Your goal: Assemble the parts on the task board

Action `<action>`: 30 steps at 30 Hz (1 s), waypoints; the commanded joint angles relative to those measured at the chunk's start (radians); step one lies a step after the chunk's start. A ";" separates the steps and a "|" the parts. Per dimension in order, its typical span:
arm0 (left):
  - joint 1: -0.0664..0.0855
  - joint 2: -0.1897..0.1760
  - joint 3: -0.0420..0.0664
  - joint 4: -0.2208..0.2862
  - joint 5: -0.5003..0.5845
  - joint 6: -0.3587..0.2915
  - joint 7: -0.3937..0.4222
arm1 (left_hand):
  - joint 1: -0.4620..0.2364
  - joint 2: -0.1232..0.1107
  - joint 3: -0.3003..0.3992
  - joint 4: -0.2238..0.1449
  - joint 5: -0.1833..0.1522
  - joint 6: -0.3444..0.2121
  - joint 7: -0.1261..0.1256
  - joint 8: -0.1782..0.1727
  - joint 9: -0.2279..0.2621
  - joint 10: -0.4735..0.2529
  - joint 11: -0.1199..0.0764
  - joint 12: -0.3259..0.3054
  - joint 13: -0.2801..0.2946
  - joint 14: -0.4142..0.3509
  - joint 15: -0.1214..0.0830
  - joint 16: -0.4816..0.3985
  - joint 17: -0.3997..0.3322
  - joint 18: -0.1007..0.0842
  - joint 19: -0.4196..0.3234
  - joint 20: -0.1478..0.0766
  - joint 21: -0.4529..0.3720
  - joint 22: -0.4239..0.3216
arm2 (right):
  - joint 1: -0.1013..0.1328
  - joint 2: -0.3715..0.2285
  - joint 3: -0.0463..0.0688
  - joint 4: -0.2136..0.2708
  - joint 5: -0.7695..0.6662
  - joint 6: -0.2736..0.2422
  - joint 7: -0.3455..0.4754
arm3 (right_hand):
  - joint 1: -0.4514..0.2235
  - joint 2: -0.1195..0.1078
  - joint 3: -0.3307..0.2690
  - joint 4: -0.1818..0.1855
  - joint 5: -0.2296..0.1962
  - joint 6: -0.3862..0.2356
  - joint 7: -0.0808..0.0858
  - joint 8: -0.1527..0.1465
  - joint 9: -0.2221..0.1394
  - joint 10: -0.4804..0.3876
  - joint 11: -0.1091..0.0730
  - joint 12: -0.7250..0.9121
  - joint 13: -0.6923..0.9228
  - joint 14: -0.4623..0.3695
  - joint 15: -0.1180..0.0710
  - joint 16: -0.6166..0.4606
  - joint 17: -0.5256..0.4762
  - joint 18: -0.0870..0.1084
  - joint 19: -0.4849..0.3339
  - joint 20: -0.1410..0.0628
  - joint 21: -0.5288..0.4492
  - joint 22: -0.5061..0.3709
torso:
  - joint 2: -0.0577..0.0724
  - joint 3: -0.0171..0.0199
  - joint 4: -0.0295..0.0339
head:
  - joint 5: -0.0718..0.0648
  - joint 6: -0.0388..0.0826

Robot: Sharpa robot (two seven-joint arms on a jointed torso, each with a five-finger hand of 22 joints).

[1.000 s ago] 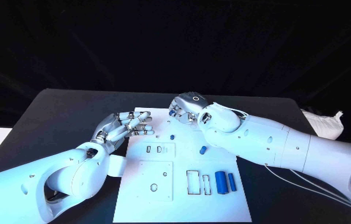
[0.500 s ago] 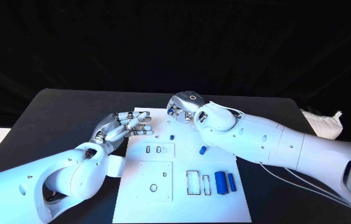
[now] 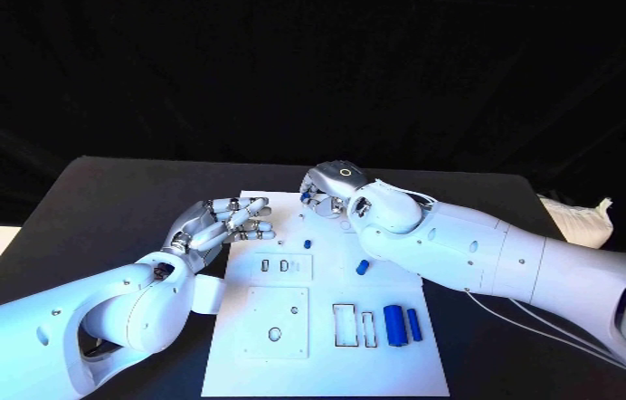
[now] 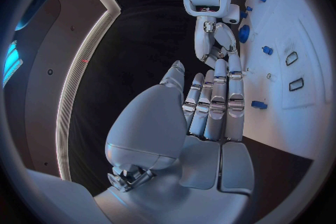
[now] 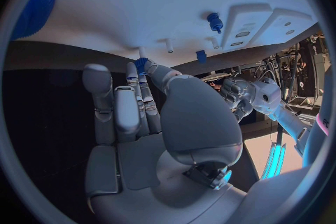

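Two hands work at the far end of the task board (image 3: pixel 248 364). The right hand (image 3: pixel 333 192) pinches one blue part (image 3: pixel 307 198) over the far edge. The left hand (image 3: pixel 222 225) hovers at the board's left edge, fingers apart, holding nothing. At least six more blue parts rest on the board, among them two small pieces (image 3: pixel 308 244) mid-board, two cylinders (image 3: pixel 394 325) nearer.

No text, label, brand, number or sign can be read on the task board (image 3: pixel 327 346): it carries only blank outlines and slots.
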 commanded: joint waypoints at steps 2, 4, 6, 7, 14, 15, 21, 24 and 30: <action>0.002 0.000 0.001 0.002 0.002 0.019 0.004 | 0.008 0.001 0.000 -0.005 0.000 0.000 0.009 -0.003 -0.001 -0.008 -0.001 -0.001 -0.001 -0.001 0.002 -0.004 0.001 0.008 0.002 0.005 -0.003 -0.002 | -0.007 -0.006 -0.005 0.005 -0.015 0.034 -0.009 | 0.009 -0.003 0.005 0.004 0.006 0.008 -0.007 0.006 0.002 0.010 -0.005 0.000 0.002 0.036 0.003 0.009 0.005 -0.016 0.001 0.007 0.010 0.007 | 0.001 -0.0002 -0.0008 | 0.001 0.001; 0.002 0.000 0.001 0.001 0.002 0.020 0.004 | 0.008 0.001 0.000 -0.005 0.000 0.000 0.009 -0.003 -0.001 -0.008 -0.001 -0.001 -0.001 -0.001 0.002 -0.004 0.001 0.008 0.002 0.005 -0.003 -0.002 | -0.007 -0.009 -0.005 0.009 -0.015 0.028 -0.007 | 0.009 -0.003 0.005 0.004 0.007 0.010 -0.007 0.006 0.002 0.012 -0.005 0.001 0.002 0.036 0.003 0.009 0.005 -0.016 0.001 0.007 0.011 0.008 | 0.001 -0.0002 -0.0014 | 0.000 0.001; 0.002 0.000 0.001 0.001 0.002 0.019 0.004 | 0.008 0.001 0.000 -0.005 0.000 0.000 0.009 -0.003 -0.001 -0.008 -0.001 -0.001 -0.001 -0.001 0.002 -0.004 0.001 0.008 0.002 0.005 -0.003 -0.002 | -0.008 -0.011 -0.005 0.013 -0.015 0.023 -0.006 | 0.010 -0.003 0.006 0.004 0.007 0.012 -0.008 0.007 0.003 0.014 -0.006 0.001 0.003 0.036 0.002 0.010 0.006 -0.016 0.002 0.007 0.013 0.009 | 0.001 -0.0003 -0.0013 | 0.000 0.001; 0.002 0.000 0.001 0.001 0.002 0.019 0.004 | 0.008 0.001 0.000 -0.005 0.000 0.000 0.009 -0.003 -0.001 -0.008 -0.001 -0.001 -0.001 -0.001 0.002 -0.004 0.001 0.008 0.002 0.005 -0.003 -0.002 | -0.008 -0.013 -0.005 0.014 -0.015 0.022 -0.006 | 0.010 -0.003 0.006 0.004 0.007 0.012 -0.008 0.007 0.003 0.014 -0.006 0.001 0.003 0.036 0.002 0.010 0.006 -0.016 0.002 0.007 0.013 0.009 | 0.001 -0.0001 -0.0018 | 0.000 0.002; 0.002 -0.001 0.001 0.000 0.002 0.020 0.004 | 0.008 0.001 0.000 -0.005 0.000 0.000 0.009 -0.003 -0.001 -0.008 -0.001 -0.001 -0.001 -0.001 0.002 -0.004 0.001 0.008 0.002 0.005 -0.003 -0.002 | -0.008 -0.017 -0.005 0.020 -0.015 0.018 -0.005 | 0.010 -0.003 0.006 0.004 0.007 0.013 -0.008 0.007 0.003 0.016 -0.006 0.001 0.003 0.037 0.002 0.011 0.007 -0.016 0.002 0.007 0.014 0.011 | 0.002 -0.0009 -0.0004 | -0.001 0.001; 0.002 -0.001 0.001 0.000 0.002 0.020 0.004 | 0.008 0.001 0.000 -0.005 0.000 0.000 0.009 -0.003 -0.001 -0.008 -0.001 -0.001 -0.001 -0.001 0.002 -0.004 0.001 0.008 0.002 0.005 -0.003 -0.002 | -0.008 -0.017 -0.005 0.020 -0.015 0.018 -0.004 | 0.010 -0.003 0.006 0.004 0.007 0.013 -0.008 0.007 0.003 0.016 -0.006 0.001 0.003 0.037 0.002 0.011 0.007 -0.016 0.002 0.007 0.014 0.011 | 0.002 -0.0010 -0.0004 | -0.002 0.002; 0.002 -0.001 0.001 0.000 0.003 0.020 0.004 | 0.008 0.001 0.000 -0.005 0.000 0.000 0.009 -0.003 -0.001 -0.008 -0.001 -0.001 -0.001 -0.001 0.002 -0.004 0.001 0.008 0.002 0.005 -0.003 -0.002 | -0.008 -0.016 -0.005 0.021 -0.015 0.019 -0.007 | 0.009 -0.005 0.005 0.005 0.006 0.014 -0.008 0.007 0.004 0.017 -0.006 0.001 0.003 0.037 0.001 0.012 0.007 -0.016 0.002 0.006 0.015 0.011 | 0.002 -0.0019 0.0011 | -0.003 0.001; 0.002 -0.001 0.001 0.000 0.003 0.020 0.004 | 0.008 0.001 0.000 -0.005 0.000 0.000 0.009 -0.003 -0.001 -0.008 -0.001 -0.001 -0.001 -0.001 0.002 -0.004 0.001 0.008 0.002 0.005 -0.003 -0.002 | -0.008 -0.016 -0.005 0.019 -0.015 0.018 -0.011 | 0.007 -0.010 0.003 0.006 0.006 0.011 -0.006 0.005 0.004 0.015 -0.005 -0.002 0.002 0.036 0.002 0.012 0.007 -0.015 0.001 0.006 0.015 0.010 | 0.002 -0.0017 0.0008 | -0.003 0.001; 0.002 -0.002 0.001 0.000 0.003 0.020 0.002 | 0.008 0.001 0.000 -0.005 0.000 0.000 0.009 -0.003 -0.001 -0.008 -0.001 -0.001 -0.001 -0.001 0.002 -0.004 0.001 0.008 0.002 0.005 -0.003 -0.002 | -0.008 -0.013 -0.006 0.010 -0.008 0.004 -0.018 | -0.033 -0.085 -0.055 0.033 0.003 -0.203 0.013 -0.004 -0.039 -0.171 0.032 -0.009 -0.005 0.012 0.031 -0.045 -0.081 -0.007 -0.048 0.028 -0.034 -0.066 | 0.002 -0.0026 0.0000 | -0.003 0.002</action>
